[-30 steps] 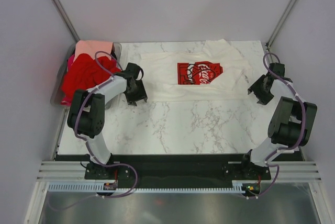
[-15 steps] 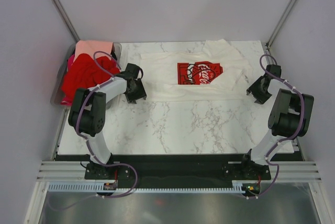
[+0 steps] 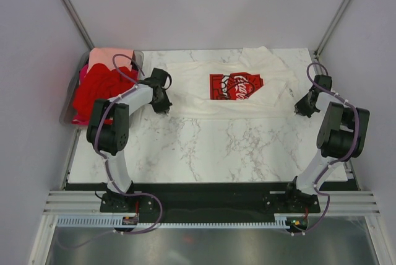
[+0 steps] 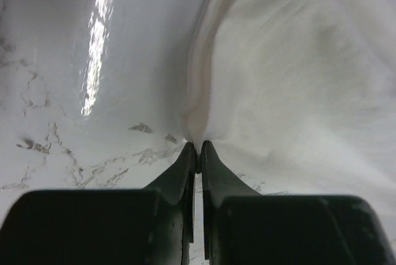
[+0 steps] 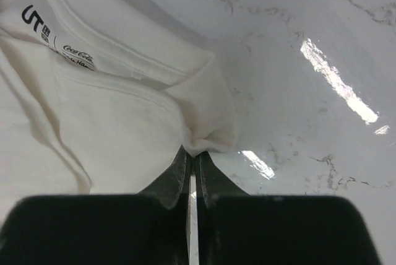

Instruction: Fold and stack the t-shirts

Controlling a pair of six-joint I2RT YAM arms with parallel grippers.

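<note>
Cream-white t-shirt (image 3: 235, 91) lies spread flat across the far half of the marble surface (image 3: 235, 147), red square print (image 3: 235, 85) face up near the middle. Left tool (image 3: 164, 104) sits at the shirt's left edge and right tool (image 3: 301, 109) at its right edge, so the shirt runs between the two. Left wrist view: left tool (image 4: 198, 148) has its fingers pressed together on a pinch of the cloth edge, with the shirt (image 4: 297, 79) running off to the right and bare surface (image 4: 62, 60) to the left. Right wrist view: right tool (image 5: 192, 153) is likewise clamped on a small bunched fold of the shirt (image 5: 111, 110); the neck label (image 5: 59, 39) is visible on the left, with bare surface (image 5: 297, 30) to the right. Red t-shirts (image 3: 99, 88) are heaped at the far left with a salmon-pink t-shirt (image 3: 108, 59) behind them, in the clear bin (image 3: 138, 59), apart from both tools.
</note>
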